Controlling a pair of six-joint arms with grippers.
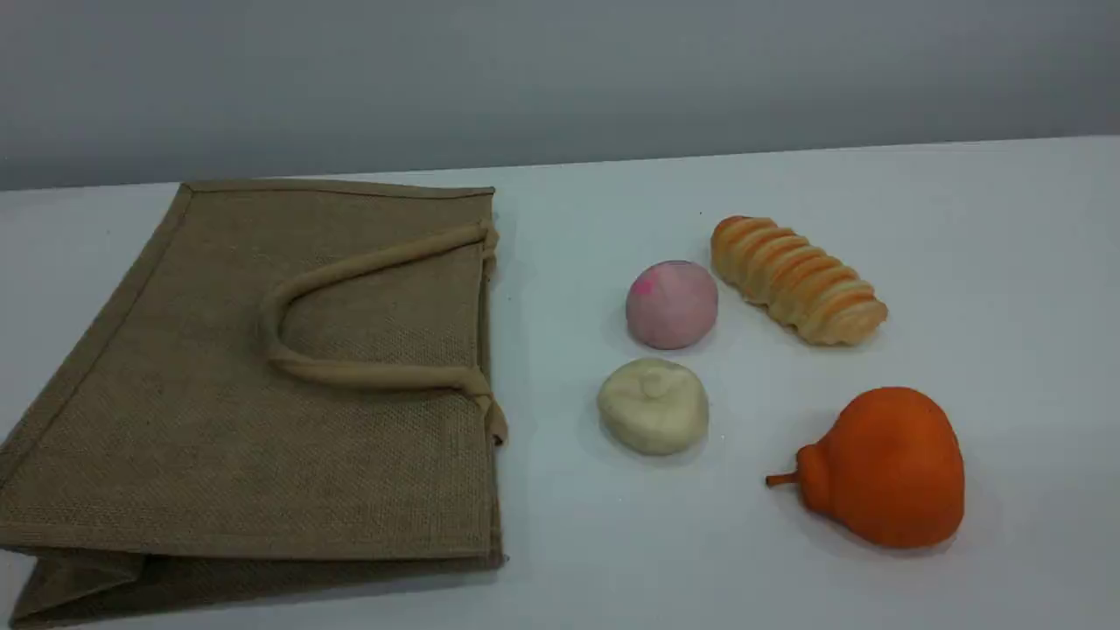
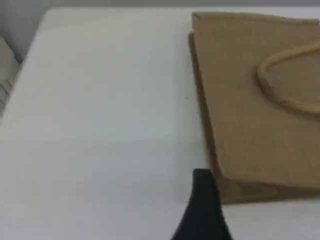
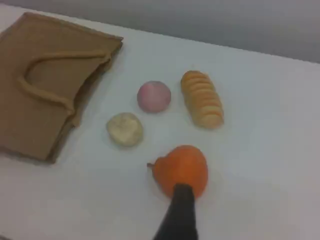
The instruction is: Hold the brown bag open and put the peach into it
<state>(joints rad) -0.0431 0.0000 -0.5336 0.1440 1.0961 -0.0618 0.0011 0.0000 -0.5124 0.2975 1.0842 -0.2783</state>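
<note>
— So where does the large tan-brown woven jute bag (image 1: 262,385) lie?

— Flat on its side across the left half of the scene view; its mouth, with the beige rolled loop handles (image 1: 350,302), faces right, toward the middle of the frame; its long edges run from the top of the frame to the bottom.

— And the small pale-pink round peach (image 1: 671,304)?

— Just right of centre, well apart from the bag's mouth; a cream-white lumpy ball (image 1: 653,405) sits just below it, a ridged orange-and-cream bread roll (image 1: 798,278) to its upper right, an orange pear-shaped fruit (image 1: 879,468) at lower right.

— Which arm is nearer?

— Neither shows in the scene view; in the right wrist view the peach (image 3: 154,96) lies above and left of the right gripper's dark fingertip (image 3: 181,212), beyond the orange fruit (image 3: 181,170); the left gripper's fingertip (image 2: 202,207) sits by the bag's corner (image 2: 225,175); so I'd judge right for the peach, left for the bag.

— Jaws?

— Only one fingertip of each shows; both stand wide, holding nothing.
</note>
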